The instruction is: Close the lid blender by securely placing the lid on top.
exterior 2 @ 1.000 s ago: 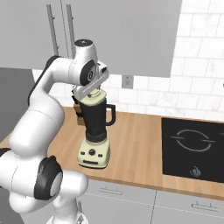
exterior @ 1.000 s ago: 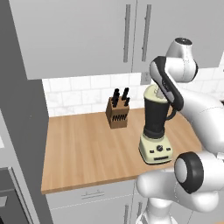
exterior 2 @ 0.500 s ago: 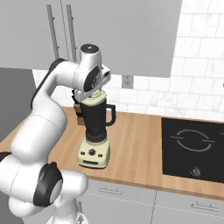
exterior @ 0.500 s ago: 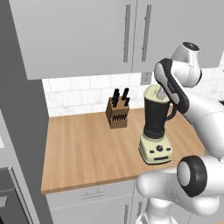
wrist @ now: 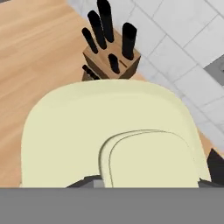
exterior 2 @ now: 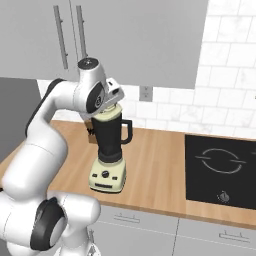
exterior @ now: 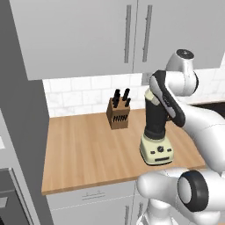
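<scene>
The blender (exterior 2: 107,172) stands on the wooden counter, cream base below, dark tapered jar (exterior 2: 110,136) with its handle toward the cooktop. In the left base view the blender (exterior: 156,149) is partly behind my forearm. The pale cream-green lid (exterior 2: 107,116) lies level on the jar's rim. The hand view looks straight down on the lid (wrist: 87,127), whose raised knob (wrist: 148,157) sits between my two dark fingertips. My gripper (wrist: 148,178) is shut on that knob, directly above the jar (exterior: 155,117).
A wooden knife block (exterior: 117,115) with dark handles stands against the tiled wall behind the blender, also seen past the lid's edge as the knife block (wrist: 111,61). A black cooktop (exterior 2: 222,170) lies to the right. Upper cabinets hang close above my arm.
The hand has come down a little onto the lid, which was already resting on the rim. The blender has stayed in place.
</scene>
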Robot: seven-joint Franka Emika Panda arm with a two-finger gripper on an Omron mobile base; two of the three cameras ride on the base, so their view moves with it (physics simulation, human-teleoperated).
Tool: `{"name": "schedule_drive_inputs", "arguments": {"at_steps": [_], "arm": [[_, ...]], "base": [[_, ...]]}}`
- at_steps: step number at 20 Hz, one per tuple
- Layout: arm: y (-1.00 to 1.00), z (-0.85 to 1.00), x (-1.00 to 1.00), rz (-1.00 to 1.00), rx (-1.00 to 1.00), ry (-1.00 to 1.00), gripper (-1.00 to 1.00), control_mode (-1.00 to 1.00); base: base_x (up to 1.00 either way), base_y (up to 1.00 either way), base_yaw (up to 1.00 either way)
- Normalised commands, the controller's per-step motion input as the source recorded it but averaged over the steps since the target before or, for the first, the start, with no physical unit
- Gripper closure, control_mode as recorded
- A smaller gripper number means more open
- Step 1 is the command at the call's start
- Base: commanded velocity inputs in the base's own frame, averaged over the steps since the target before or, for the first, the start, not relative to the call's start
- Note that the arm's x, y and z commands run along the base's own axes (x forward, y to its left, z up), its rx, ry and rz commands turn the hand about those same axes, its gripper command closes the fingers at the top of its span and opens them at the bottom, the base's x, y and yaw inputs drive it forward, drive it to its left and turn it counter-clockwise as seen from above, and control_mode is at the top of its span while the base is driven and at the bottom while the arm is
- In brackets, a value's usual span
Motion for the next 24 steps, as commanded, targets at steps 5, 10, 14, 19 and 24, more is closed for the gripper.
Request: {"name": "schedule_drive_inputs", "arguments": {"at_steps": [5, 10, 14, 19, 24], "arm": [[0.00, -0.74, -0.31, -0.29, 0.15, 0.04, 1.00, -1.00], [0.00, -0.41, -0.33, -0.29, 0.23, 0.10, 1.00, -1.00], [0.00, 0.14, 0.00, -0.19, 0.07, 0.06, -1.00, -1.00], [-0.03, 0.34, 0.00, -0.16, 0.08, 0.11, -1.00, -1.00], [0.00, 0.14, -0.02, -0.15, 0.15, 0.12, -1.00, -1.00]], "base": [[0.00, 0.00, 0.00], [0.00, 0.00, 0.00], [0.00, 0.00, 0.00], [0.00, 0.00, 0.00], [0.00, 0.00, 0.00]]}}
